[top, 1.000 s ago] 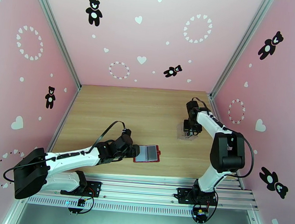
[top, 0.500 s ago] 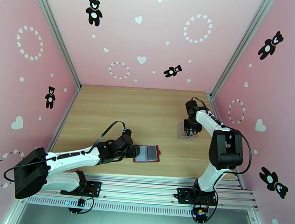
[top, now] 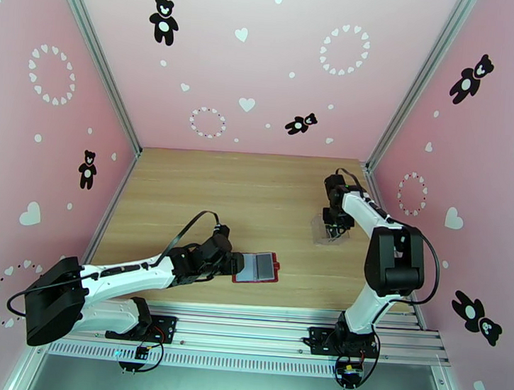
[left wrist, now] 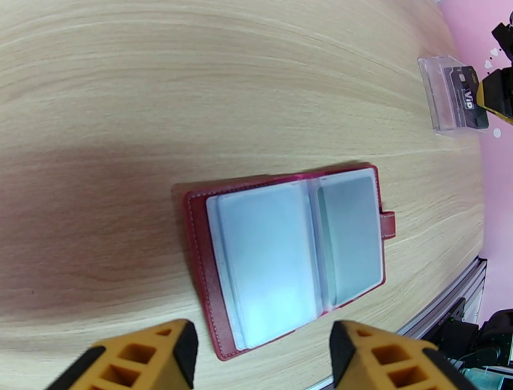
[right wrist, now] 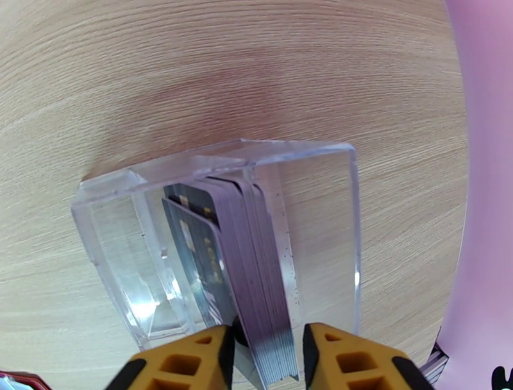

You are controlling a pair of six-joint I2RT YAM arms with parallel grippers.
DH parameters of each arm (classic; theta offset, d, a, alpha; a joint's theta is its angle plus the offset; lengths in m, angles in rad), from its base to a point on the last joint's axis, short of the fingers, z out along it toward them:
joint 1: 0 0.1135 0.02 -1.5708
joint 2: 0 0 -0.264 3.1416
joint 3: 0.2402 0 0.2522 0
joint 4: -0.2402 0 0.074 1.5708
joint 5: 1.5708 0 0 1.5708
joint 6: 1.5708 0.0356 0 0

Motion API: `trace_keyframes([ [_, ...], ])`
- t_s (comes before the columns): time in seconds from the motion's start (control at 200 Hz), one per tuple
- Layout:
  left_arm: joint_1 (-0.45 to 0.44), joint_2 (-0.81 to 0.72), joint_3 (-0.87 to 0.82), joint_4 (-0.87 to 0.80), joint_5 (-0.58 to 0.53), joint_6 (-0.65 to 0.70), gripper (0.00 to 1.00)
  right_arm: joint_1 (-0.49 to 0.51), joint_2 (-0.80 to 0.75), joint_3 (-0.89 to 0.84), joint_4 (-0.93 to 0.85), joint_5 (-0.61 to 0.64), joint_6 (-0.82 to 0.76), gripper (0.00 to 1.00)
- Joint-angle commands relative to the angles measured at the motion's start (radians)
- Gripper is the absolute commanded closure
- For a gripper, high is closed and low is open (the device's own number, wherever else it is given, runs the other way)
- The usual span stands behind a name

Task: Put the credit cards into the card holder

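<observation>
On the table point(top: 258, 185) my left gripper point(left wrist: 260, 340) gapes by the card holder point(left wrist: 288, 250); whether my right gripper point(right wrist: 266, 346) pinches the credit cards point(right wrist: 256, 256), I cannot tell.

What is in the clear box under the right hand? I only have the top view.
Observer: A stack of cards standing on edge in the clear box; the right hand has one finger on each side of it.
Operator: Is the wallet ready?
Observer: It lies open flat, and both clear pockets look empty.
Operator: And the left hand?
Observer: Its fingers are spread apart, with nothing clamped between them.
</observation>
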Motion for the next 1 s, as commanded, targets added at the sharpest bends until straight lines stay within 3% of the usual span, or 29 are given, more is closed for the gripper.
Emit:
trace_keyframes([
  [0.0, 0.005, 0.011, 0.008, 0.015, 0.006, 0.009, 0.4, -0.008, -0.037, 0.011, -0.031, 0.022, 0.007, 0.68],
  [0.395, 0.005, 0.007, 0.005, 0.014, 0.003, 0.008, 0.4, -0.01, -0.057, 0.009, -0.04, 0.037, 0.005, 0.77],
  [0.601, 0.005, 0.009, 0.008, 0.012, 0.003, 0.007, 0.4, -0.011, -0.058, 0.009, -0.04, 0.028, 0.003, 0.87],
  [0.996, 0.006, -0.043, -0.014, 0.034, 0.031, 0.002, 0.4, -0.009, -0.116, 0.004, -0.038, -0.092, 0.002, 0.99],
])
